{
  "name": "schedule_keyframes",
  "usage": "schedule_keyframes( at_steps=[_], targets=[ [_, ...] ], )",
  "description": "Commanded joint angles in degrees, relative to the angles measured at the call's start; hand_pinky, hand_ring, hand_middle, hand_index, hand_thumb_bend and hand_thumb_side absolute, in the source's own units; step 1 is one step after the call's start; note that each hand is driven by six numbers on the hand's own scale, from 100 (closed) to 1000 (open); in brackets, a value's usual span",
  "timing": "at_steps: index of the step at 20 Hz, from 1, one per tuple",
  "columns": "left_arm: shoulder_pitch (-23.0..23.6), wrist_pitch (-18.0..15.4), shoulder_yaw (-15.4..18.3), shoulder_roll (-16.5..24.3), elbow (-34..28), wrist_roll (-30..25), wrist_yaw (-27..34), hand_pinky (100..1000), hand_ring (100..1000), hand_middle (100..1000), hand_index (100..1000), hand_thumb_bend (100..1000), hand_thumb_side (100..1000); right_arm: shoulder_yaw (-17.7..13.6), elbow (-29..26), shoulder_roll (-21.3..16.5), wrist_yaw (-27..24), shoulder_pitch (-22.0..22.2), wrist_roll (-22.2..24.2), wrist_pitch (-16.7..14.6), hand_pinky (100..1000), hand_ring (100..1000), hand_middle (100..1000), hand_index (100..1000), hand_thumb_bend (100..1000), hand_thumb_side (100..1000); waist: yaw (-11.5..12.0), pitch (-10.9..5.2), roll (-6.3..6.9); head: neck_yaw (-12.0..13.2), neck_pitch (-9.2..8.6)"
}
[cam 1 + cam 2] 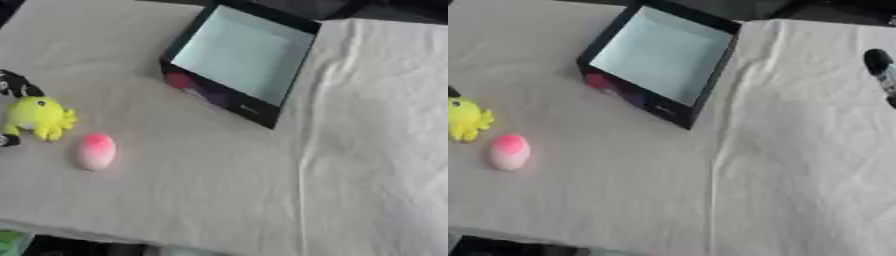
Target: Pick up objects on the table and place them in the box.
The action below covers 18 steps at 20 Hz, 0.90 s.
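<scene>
A black box (293, 75) with a pale, empty-looking inside stands tilted at the table's far middle. A yellow octopus toy (37, 116) lies at the left edge. My left hand (16, 86) reaches in from that edge, one black finger curled over the toy's top and another part showing below it. A pink and white egg-shaped thing (95, 150) lies just right of the toy, apart from it. My right hand (880, 65) shows only as a straight black finger at the right edge, far from the box and touching nothing.
A white cloth (798, 165) covers the table, with a long crease running down from the box's right corner. The table's near edge crosses the bottom left, with something green (10, 241) beyond it.
</scene>
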Motion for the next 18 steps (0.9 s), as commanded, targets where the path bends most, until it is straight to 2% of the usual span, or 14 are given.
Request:
schedule_keyframes(
  at_steps=[1, 5, 8, 13, 18],
  targets=[
    [-1.08, -0.27, 0.05, 0.99, -0.07, 2.70, -1.12, 728, 716, 709, 791, 284, 100, -0.32, -0.47, -0.77, 0.14, -0.47, 0.34, -0.13, 922, 867, 903, 842, 738, 298, -0.04, -0.61, 0.18, 0.15, -0.06],
    [-1.46, -0.42, -0.35, 0.63, -0.13, 6.34, -3.03, 695, 683, 662, 662, 163, 100, -0.38, -0.63, -0.73, 0.10, -0.26, 0.31, -0.16, 922, 867, 903, 842, 737, 299, -0.03, -0.61, 0.17, 0.31, -0.06],
    [-1.80, -0.82, -0.05, 0.43, -1.14, 8.43, -3.63, 685, 658, 630, 567, 144, 100, -0.38, -0.66, -0.83, 0.10, -0.10, 0.35, -0.13, 922, 868, 903, 842, 738, 298, 0.02, -0.74, 0.13, 0.19, -0.06],
    [-4.74, -0.15, 1.37, 1.04, -7.29, 9.32, -1.16, 688, 649, 629, 559, 152, 100, -0.37, -0.79, -1.17, 0.04, 0.05, 0.43, -0.11, 922, 868, 903, 842, 738, 302, 0.30, -1.24, 0.11, -0.77, -0.06],
    [-10.57, -0.02, 0.24, 0.54, -11.76, 6.49, 2.16, 689, 650, 630, 562, 163, 100, -0.22, -0.82, -1.46, -0.09, 0.04, 0.61, -0.06, 922, 868, 903, 842, 738, 303, 0.34, -1.77, 0.23, -1.03, -0.06]
  ],
)
